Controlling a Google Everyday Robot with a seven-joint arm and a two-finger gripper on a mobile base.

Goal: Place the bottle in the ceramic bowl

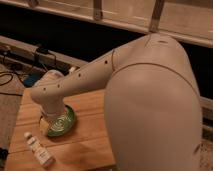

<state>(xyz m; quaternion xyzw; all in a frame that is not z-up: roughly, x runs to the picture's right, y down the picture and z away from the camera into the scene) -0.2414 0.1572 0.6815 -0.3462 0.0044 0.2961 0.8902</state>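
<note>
Jaw opening cannot be told: the arm (pixel 82 80) covers most of the gripper (pixel 46 122), which is held well above the left rim of the bowl (pixel 65 124). The bottle (pixel 39 149) lies on the wooden table (pixel 90 107), near the bowl but outside it.

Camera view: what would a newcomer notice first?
The robot's bulky white arm fills the right half and stretches down-left across the wooden table. Its hand is held well above the left rim of the ceramic bowl, with the wrist covering part of the bowl. The bottle lies on the table nearer the camera, at the lower left, apart from bowl and hand.
</note>
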